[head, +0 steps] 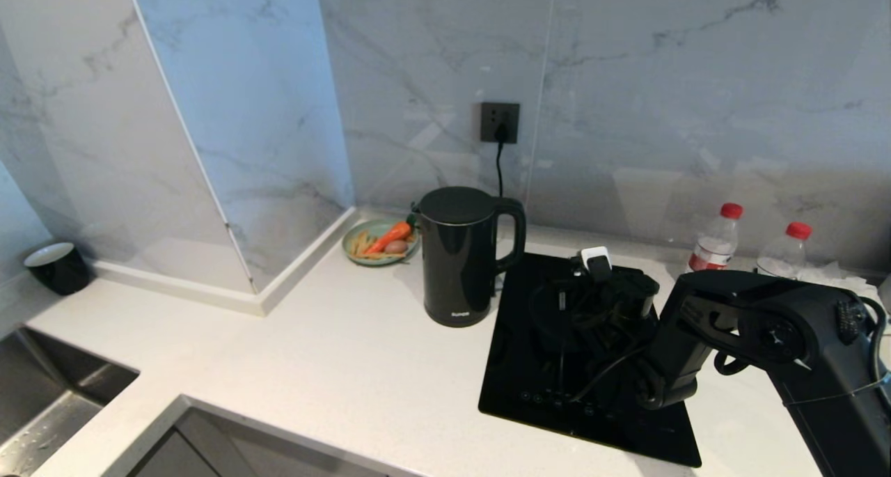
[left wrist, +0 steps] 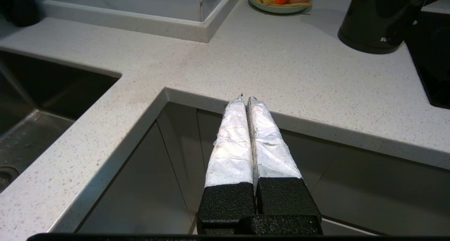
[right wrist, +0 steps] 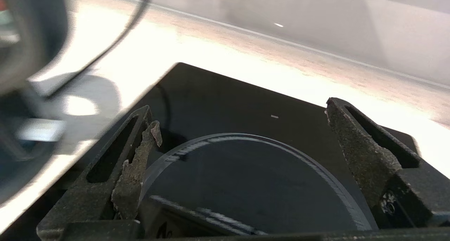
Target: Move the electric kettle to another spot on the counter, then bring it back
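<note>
My right claw (right wrist: 242,128) hangs spread over the black cooktop; I should swing toward the electric kettle (head: 459,254) handle squarely. Left claw (left wrist: 245,99) pressed together, above counter level.

Right arm (head: 766,338): matte black jointed housing with looped black cables. Right gripper (right wrist: 242,128): black, rough-textured slotted fingers. Left gripper (left wrist: 245,99): black fingers wrapped in white tape.
</note>
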